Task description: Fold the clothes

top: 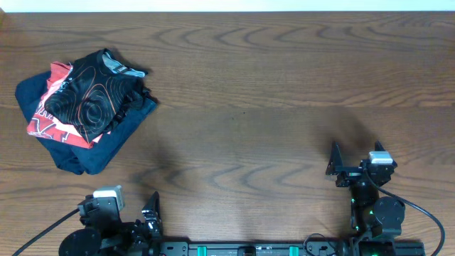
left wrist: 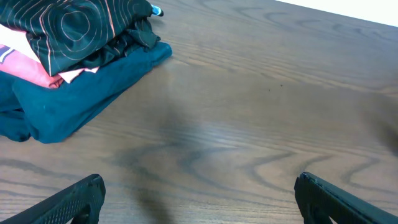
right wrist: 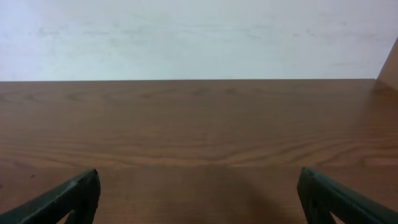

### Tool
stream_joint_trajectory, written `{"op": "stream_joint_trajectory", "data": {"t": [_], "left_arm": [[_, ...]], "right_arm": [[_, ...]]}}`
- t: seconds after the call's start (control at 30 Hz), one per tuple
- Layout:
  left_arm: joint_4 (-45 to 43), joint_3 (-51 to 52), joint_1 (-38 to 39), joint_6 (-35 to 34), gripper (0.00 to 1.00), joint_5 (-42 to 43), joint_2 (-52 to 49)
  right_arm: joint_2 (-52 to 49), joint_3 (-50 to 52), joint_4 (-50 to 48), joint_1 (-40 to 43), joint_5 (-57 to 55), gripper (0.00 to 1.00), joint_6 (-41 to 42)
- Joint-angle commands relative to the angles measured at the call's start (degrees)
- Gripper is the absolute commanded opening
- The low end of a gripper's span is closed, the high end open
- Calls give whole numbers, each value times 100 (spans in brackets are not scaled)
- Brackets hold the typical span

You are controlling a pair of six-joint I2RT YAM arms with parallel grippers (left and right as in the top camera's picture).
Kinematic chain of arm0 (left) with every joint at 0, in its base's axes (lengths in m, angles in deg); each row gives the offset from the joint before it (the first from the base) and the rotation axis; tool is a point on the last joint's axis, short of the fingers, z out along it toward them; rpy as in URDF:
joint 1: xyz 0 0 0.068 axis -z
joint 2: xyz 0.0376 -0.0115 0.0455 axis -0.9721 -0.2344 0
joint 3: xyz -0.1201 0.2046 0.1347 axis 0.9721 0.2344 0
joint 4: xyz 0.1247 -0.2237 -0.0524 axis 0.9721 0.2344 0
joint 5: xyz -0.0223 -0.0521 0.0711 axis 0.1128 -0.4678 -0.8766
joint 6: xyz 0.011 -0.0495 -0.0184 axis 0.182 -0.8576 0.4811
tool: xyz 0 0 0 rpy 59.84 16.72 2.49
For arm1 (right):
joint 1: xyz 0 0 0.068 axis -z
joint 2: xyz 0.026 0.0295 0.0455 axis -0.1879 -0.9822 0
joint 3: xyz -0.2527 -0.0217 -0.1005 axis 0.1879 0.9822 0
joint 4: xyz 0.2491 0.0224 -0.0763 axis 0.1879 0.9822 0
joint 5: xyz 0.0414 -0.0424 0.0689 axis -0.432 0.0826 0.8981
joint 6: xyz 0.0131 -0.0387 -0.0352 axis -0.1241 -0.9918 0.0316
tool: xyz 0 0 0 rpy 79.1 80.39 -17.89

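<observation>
The black garment with red and white contour lines [top: 96, 96] lies folded on top of a pile at the far left of the table. It also shows at the top left of the left wrist view [left wrist: 74, 28]. My left gripper [top: 146, 217] is open and empty at the front edge, well short of the pile; its fingertips [left wrist: 199, 193] frame bare wood. My right gripper [top: 345, 167] is open and empty at the front right, and its wrist view [right wrist: 199, 193] shows only bare table.
Under the black garment lie a salmon-pink shirt with red print [top: 46, 117] and a plain navy-blue garment [top: 85, 149], also in the left wrist view [left wrist: 68, 99]. A white wall [right wrist: 199, 37] stands behind the table's far edge.
</observation>
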State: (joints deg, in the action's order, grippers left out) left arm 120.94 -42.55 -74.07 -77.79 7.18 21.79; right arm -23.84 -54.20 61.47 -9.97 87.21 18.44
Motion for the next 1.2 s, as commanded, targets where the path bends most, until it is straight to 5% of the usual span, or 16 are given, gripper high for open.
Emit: {"op": "stream_joint_trajectory", "data": {"t": [0.0, 0.23, 0.43, 0.83, 1.17], "left_arm": [[0, 13, 28, -50, 98, -50, 17], [-898, 369, -173, 420, 98, -199, 181], [-2317, 1836, -271, 949, 98, -243, 850], [-7001, 4719, -302, 914, 98, -472, 876], [-6271, 4725, -299, 920, 98, -498, 855]], "right_arm": [[4, 9, 24, -55, 20, 99, -109], [4, 9, 24, -55, 20, 99, -109], [4, 9, 24, -55, 20, 99, -109], [4, 9, 24, -55, 20, 99, -109], [4, 9, 24, -55, 20, 99, -109]]}}
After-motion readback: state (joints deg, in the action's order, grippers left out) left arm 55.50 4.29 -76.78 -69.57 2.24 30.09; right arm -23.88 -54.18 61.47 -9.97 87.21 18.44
